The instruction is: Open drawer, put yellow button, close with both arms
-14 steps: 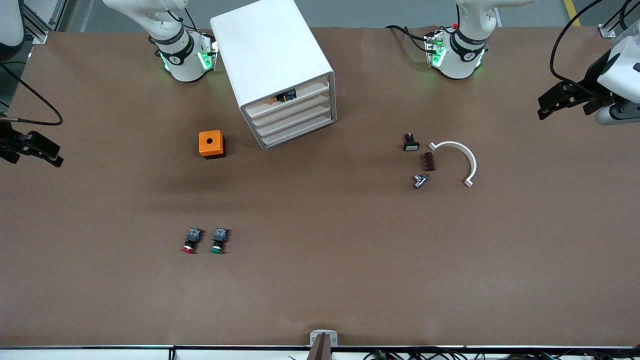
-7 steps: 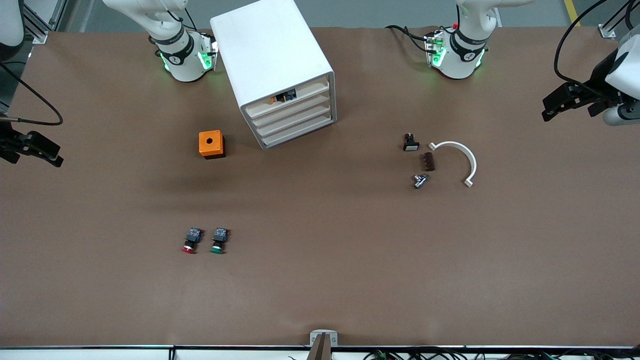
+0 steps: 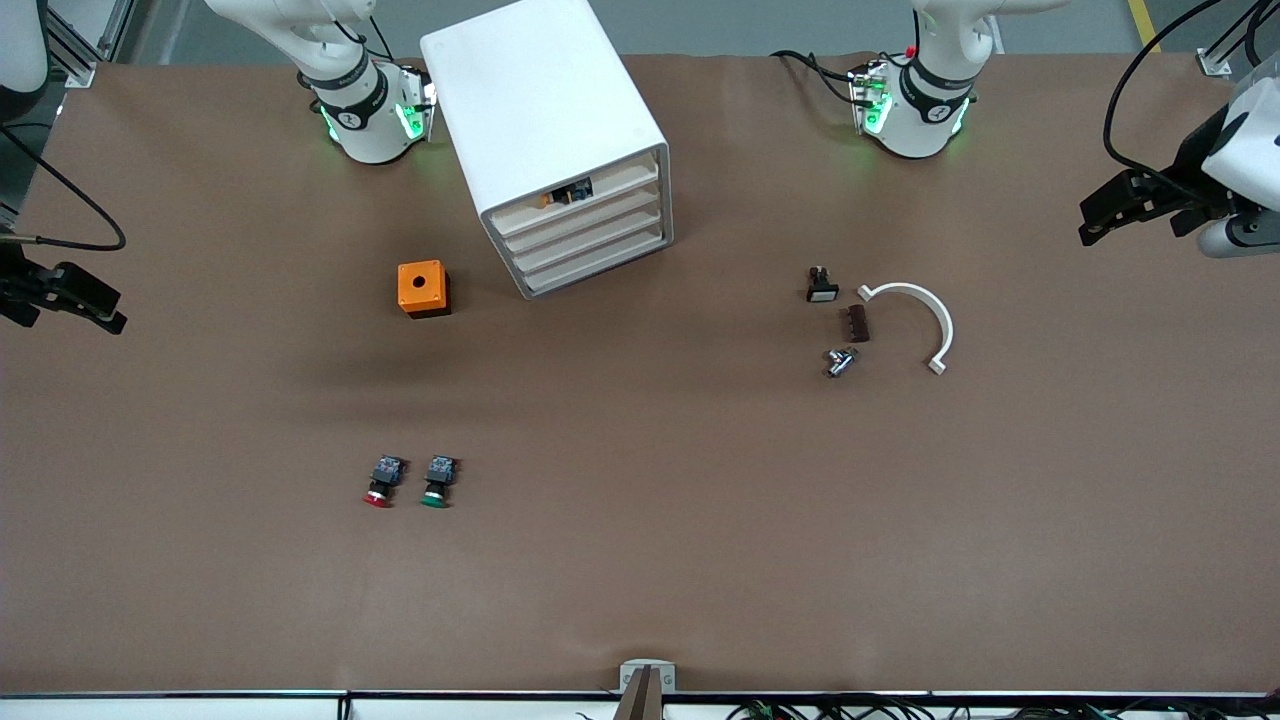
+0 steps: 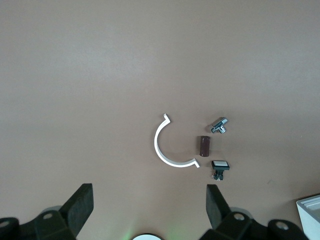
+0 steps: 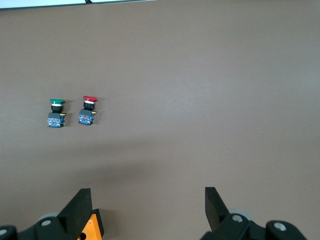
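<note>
**Button is in, arms are clear: check the drawer is fully home**

You see the yellow button [image 3: 549, 199] already lying in the drawer [image 3: 580, 192], the top one of the cabinet [image 3: 545, 110], with its front seemingly close to flush with the three below. If any gap remains, bring both arms to the front together and press evenly at its two ends, so the angled cabinet does not swivel.

Your left gripper [image 3: 1097, 220] hangs with its jaws spread and empty at the left arm's end of the table, well apart from the drawer. Your right gripper [image 3: 85, 306], equally wide and empty, waits at the right arm's end. The button lies between them, inside the cabinet, near neither.
</note>
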`<move>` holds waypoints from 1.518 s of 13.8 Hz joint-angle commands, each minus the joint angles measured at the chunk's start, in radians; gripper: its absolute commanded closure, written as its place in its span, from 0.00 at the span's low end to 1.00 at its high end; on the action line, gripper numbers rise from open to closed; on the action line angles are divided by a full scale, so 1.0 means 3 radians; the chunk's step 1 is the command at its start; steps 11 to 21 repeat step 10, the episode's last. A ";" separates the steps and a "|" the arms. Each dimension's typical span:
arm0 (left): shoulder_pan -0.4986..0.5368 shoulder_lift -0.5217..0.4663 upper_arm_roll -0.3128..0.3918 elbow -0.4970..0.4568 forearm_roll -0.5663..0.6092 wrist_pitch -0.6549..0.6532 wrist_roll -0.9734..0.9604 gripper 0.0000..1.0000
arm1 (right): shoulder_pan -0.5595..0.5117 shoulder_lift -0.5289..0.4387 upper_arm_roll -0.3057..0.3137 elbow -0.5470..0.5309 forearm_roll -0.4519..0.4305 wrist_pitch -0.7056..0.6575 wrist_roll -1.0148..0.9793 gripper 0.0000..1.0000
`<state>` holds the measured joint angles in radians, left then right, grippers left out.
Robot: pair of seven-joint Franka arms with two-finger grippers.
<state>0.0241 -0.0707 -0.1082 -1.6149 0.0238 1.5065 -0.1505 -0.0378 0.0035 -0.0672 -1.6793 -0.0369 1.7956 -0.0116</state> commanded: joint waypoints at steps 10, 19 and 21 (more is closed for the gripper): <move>0.0012 0.0026 -0.0023 0.0075 0.0007 -0.0118 0.0180 0.01 | -0.0063 -0.0119 0.0075 -0.0006 0.0041 -0.0145 -0.0079 0.00; 0.0012 0.0026 -0.0023 0.0075 0.0007 -0.0118 0.0180 0.01 | -0.0063 -0.0119 0.0075 -0.0006 0.0041 -0.0145 -0.0079 0.00; 0.0012 0.0026 -0.0023 0.0075 0.0007 -0.0118 0.0180 0.01 | -0.0063 -0.0119 0.0075 -0.0006 0.0041 -0.0145 -0.0079 0.00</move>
